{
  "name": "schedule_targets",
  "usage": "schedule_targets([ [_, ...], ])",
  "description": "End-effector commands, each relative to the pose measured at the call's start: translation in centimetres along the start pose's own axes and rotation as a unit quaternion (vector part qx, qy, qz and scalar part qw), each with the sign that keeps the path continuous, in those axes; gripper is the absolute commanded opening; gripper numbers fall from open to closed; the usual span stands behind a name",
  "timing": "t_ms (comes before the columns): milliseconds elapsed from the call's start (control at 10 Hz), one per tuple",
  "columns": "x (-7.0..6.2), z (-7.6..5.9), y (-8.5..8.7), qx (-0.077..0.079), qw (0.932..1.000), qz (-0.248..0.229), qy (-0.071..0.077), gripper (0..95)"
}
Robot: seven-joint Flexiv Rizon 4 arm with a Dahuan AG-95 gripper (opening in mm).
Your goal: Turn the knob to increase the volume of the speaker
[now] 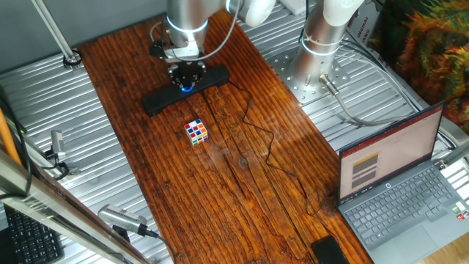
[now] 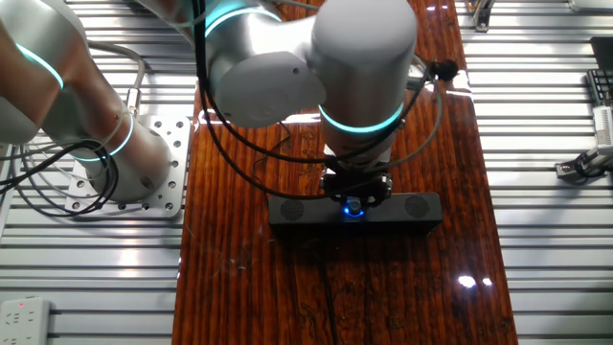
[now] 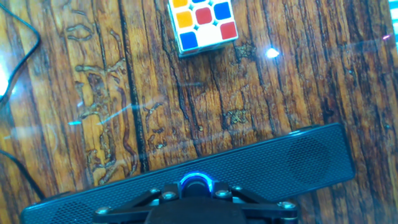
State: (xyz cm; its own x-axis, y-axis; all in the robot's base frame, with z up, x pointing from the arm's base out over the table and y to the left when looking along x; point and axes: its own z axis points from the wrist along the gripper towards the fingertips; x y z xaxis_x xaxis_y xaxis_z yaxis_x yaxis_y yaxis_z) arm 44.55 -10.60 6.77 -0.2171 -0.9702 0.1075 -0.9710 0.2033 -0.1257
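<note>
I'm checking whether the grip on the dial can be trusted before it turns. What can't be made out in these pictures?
- Knob, hand view: only its blue ring shows; the gripper body covers the rest.
- Finger contact with the knob: hidden by the arm's wrist in both fixed views.
- Volume level: no marking is legible.
- Speaker, hand view: its near part is cut off by the bottom edge.
- Puzzle cube, hand view: its top is cut off.

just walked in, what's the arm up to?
The arm has its pincer down on the blue-lit knob at the middle of the black speaker on the wooden table. The pincer closes in around the knob, though a firm grip can't be confirmed. A puzzle cube sits untouched nearby.
</note>
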Motion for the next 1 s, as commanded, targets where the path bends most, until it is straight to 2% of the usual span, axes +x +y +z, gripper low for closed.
schedule_targets([
  [100,0.13,0.07,0.03,-0.008,0.9997,0.021,-0.009,0.0],
  [300,0.14,0.07,0.03,-0.011,0.999,0.04,-0.018,0.0],
  [500,0.16,0.06,0.03,-0.007,0.9985,0.053,-0.008,0.0],
  [700,0.2,0.1,0.05,-0.005,0.9978,0.065,-0.008,0.0],
  [1000,0.45,-0.12,0.14,-0.011,0.9955,0.092,-0.017,0.0],
])
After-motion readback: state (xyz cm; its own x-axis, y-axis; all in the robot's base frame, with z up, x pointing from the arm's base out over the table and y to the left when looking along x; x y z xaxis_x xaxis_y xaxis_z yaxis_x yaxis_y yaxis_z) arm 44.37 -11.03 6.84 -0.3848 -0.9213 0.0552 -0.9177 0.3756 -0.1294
